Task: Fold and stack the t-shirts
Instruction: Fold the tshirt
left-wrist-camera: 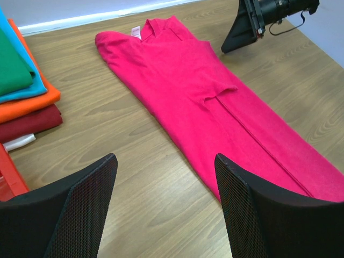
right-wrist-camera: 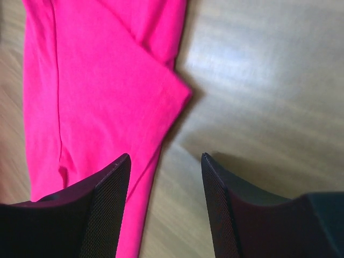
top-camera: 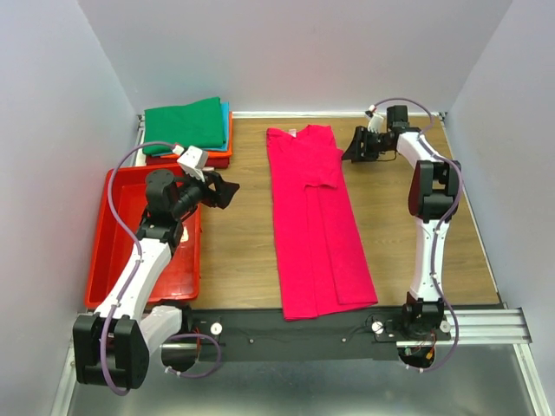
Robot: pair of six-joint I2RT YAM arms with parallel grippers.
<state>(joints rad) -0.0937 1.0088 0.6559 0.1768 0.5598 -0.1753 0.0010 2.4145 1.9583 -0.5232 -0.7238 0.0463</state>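
Lying beside right tool (top-camera: 354, 147), magenta t-shirt (top-camera: 316, 225)

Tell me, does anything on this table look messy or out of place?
Little stands out. The magenta shirt lies slightly slanted across the table, folded only lengthwise. Beneath the folded stack, something white pokes out; I cannot tell what it is.

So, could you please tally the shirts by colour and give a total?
Pink shirt: 1
Green shirt: 1
Blue shirt: 1
Orange shirt: 1
Dark red shirt: 1
Total: 5
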